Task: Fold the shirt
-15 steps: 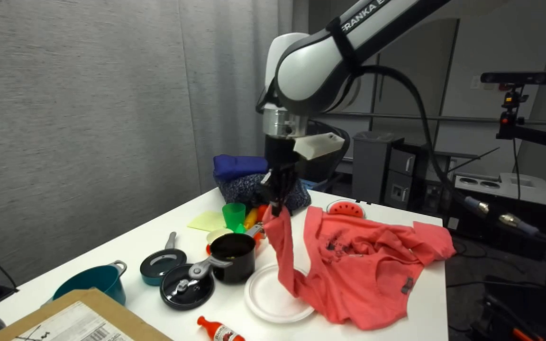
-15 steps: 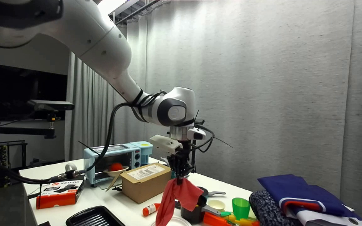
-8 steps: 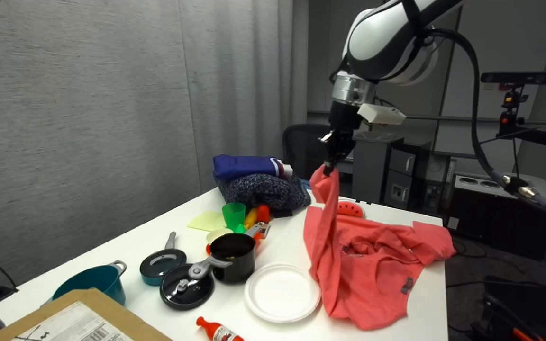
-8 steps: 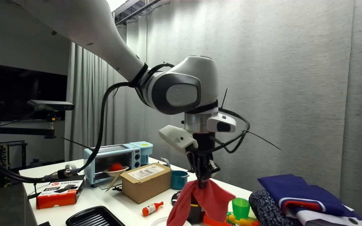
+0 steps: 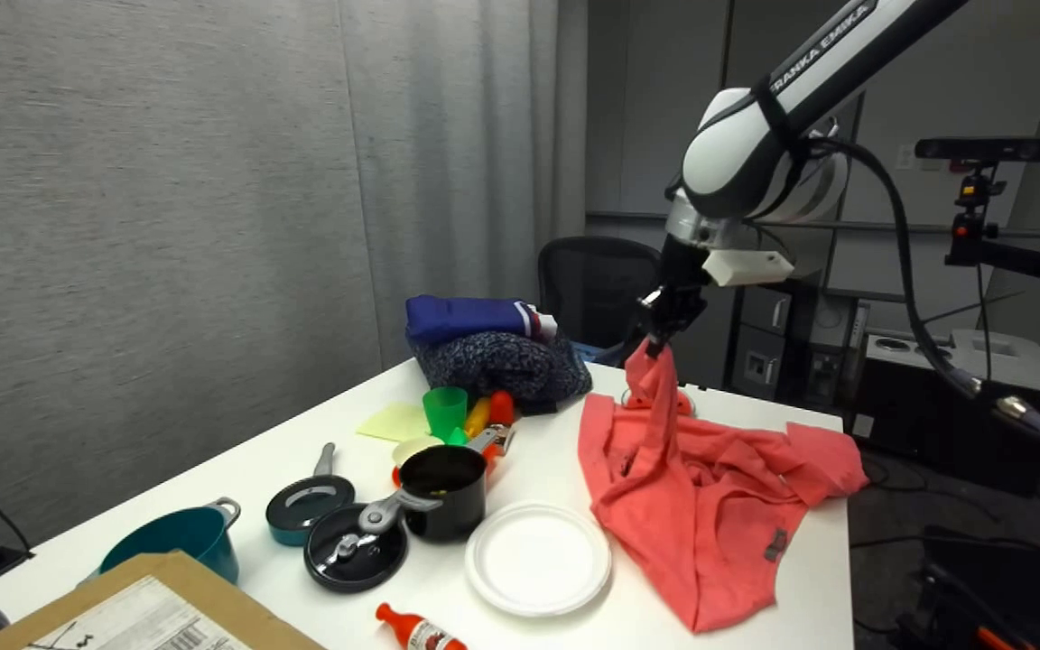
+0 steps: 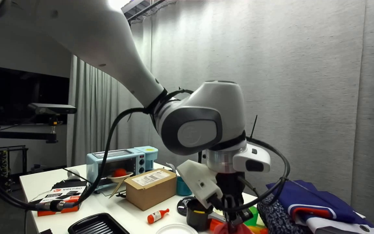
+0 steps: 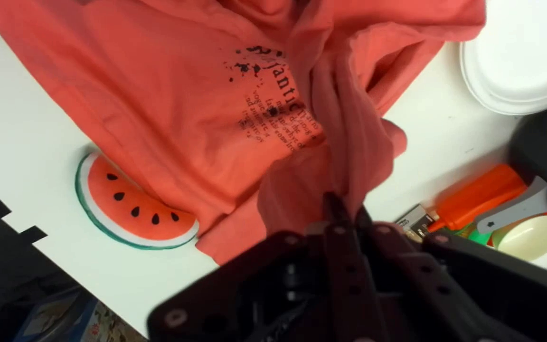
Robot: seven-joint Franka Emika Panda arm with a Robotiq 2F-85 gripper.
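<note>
Tool [image 7: 349, 213] clamped on a bunched fold of the shirt [image 5: 728, 506] — coral-red, wrinkled, drawn up to a peak under it. Rest of shirt lies on the bench [image 5: 434, 582] below tool & mostly to its R, as seen in an exterior view; far R end pokes past bench edge. Wrist view: dark print [image 7: 276, 107] on it, partly legible, ahead of tool; melon slice [image 7: 131, 204] w/ black seeds L of tool, right at shirt's edge.

In an exterior view: white plate [image 5: 538, 560] below & L of tool, just beside shirt — can't tell if touching. Farther L of tool: black pot [image 5: 457, 519], black lid [image 5: 376, 564] next to it, teal pot [image 5: 213, 537] past those. Green cup [image 5: 445, 413] also L; behind it a dark speckled bundle [image 5: 502, 368] w/ blue cloth [image 5: 466, 318] on top. Red bottle [image 5: 413, 626] on its side, low L. Chair [image 5: 588, 282] behind tool.

In an exterior view, cardboard box [image 6: 153, 193] L of tool, blue toaster oven [image 6: 92, 167] beyond, black ridged tray [image 6: 97, 226] low L. Just a scrap of shirt shows there, round the tool at lower edge of view.
</note>
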